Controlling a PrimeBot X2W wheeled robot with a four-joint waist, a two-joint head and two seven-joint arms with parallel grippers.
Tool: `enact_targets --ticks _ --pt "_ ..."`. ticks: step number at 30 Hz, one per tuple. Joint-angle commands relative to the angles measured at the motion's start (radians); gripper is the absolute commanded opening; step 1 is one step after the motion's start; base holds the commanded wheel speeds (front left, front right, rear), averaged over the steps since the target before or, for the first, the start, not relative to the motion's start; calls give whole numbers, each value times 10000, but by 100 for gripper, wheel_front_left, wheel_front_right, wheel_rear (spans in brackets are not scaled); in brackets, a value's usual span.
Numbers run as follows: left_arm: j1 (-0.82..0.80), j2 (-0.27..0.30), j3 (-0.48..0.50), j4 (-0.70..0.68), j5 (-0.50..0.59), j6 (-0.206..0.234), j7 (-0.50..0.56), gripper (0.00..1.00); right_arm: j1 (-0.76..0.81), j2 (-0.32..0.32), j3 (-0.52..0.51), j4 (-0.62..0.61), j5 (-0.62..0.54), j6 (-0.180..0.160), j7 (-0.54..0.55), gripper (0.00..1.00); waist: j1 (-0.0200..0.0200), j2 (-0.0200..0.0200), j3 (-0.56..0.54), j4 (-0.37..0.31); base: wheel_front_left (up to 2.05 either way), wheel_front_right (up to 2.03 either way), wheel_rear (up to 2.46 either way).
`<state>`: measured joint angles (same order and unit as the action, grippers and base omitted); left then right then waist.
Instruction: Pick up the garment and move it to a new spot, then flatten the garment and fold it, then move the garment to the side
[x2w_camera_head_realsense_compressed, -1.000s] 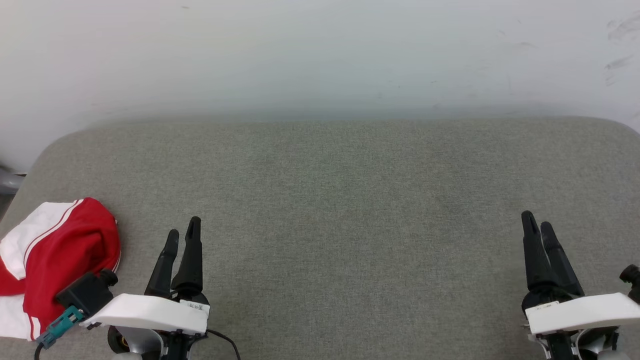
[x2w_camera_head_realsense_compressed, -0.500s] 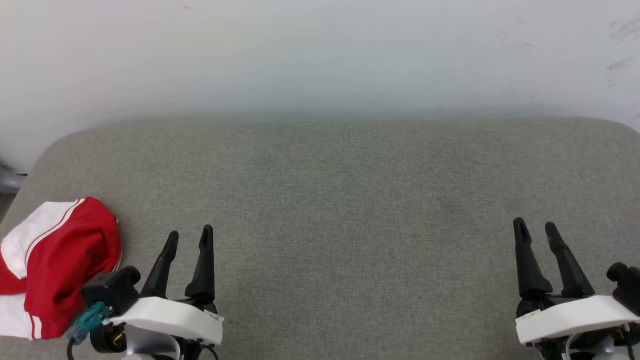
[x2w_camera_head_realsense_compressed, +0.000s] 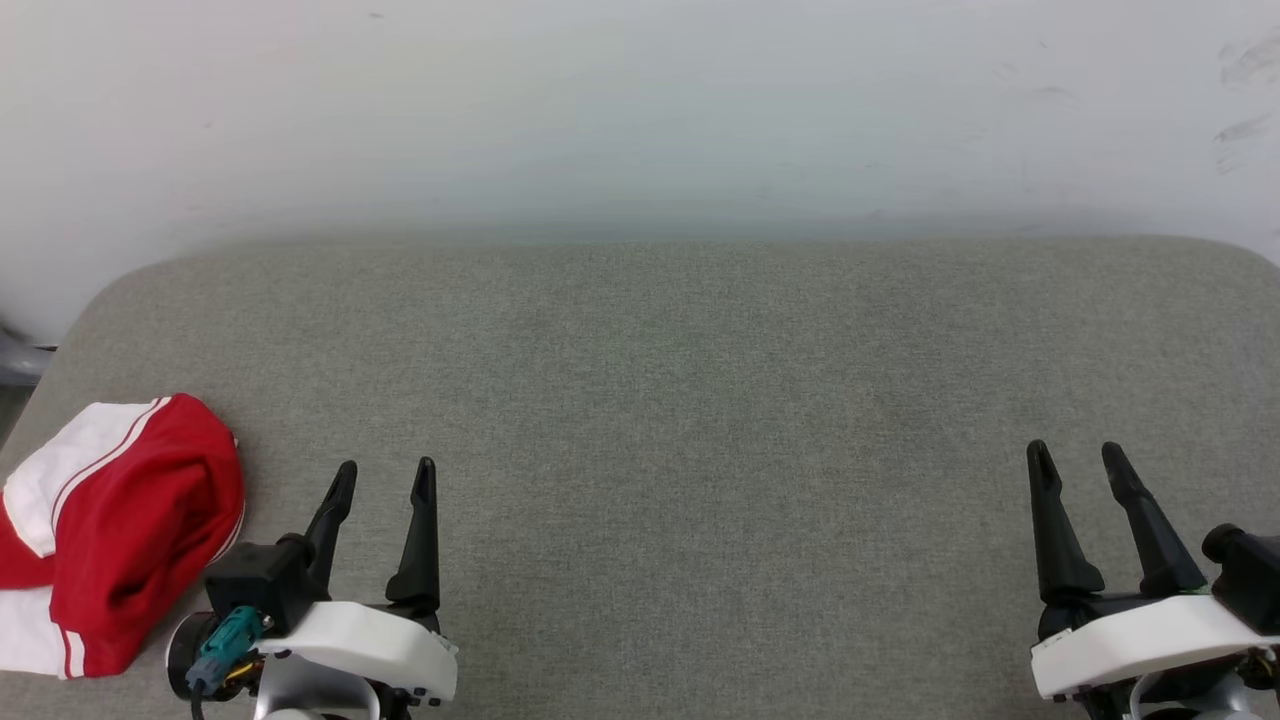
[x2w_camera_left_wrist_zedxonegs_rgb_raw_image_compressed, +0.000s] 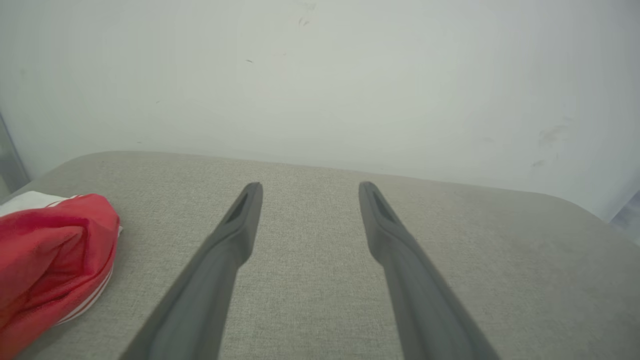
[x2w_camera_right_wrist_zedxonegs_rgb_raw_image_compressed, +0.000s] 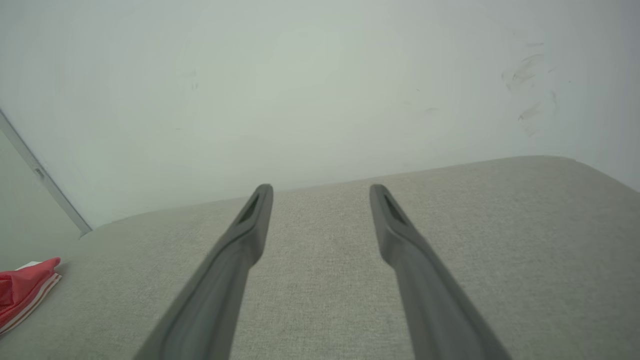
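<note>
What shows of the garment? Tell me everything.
The garment is a red shirt of soft-looking cloth with a white panel and striped trim. It lies bunched in a heap at the near left corner of the grey padded surface, cut off by the head view's edge. Only the surface touches it; the open left tool stands apart.

Bare test room, seemingly: grey fabric-covered table (x2w_camera_head_realsense_compressed: 700, 400) against scuffed white wall (x2w_camera_head_realsense_compressed: 640, 100).

Soft cloth garment (x2w_camera_head_realsense_compressed: 140, 520), matt grey woven-fabric surface (x2w_camera_head_realsense_compressed: 700, 400), smooth matt wall (x2w_camera_head_realsense_compressed: 640, 100)
</note>
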<state>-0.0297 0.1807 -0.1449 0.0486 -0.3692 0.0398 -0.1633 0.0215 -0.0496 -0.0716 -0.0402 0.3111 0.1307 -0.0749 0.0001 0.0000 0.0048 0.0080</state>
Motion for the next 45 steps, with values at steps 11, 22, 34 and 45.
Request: enact_targets --ticks 11,22,34,45 --pt "-63 86 -126 -61 383 -34 -313 100 173 -11 21 -305 -1019 -1 121 100 -1 0 -9 38 0 0 0" --pt "-21 -261 264 249 703 -493 -546 100 353 -10 -38 -482 -1616 -1 69 100 -1 0 0 303 0 0 0" --pt "-198 -768 1268 905 1428 -1157 -828 100 418 -8 362 -833 -2757 -1 -119 100 -1 0 57 2352 0 0 0" --pt "-288 -887 1961 1189 2276 -1329 -1021 100 169 -10 864 -766 -3685 -3 -309 100 -1 0 210 4320 0 0 0"
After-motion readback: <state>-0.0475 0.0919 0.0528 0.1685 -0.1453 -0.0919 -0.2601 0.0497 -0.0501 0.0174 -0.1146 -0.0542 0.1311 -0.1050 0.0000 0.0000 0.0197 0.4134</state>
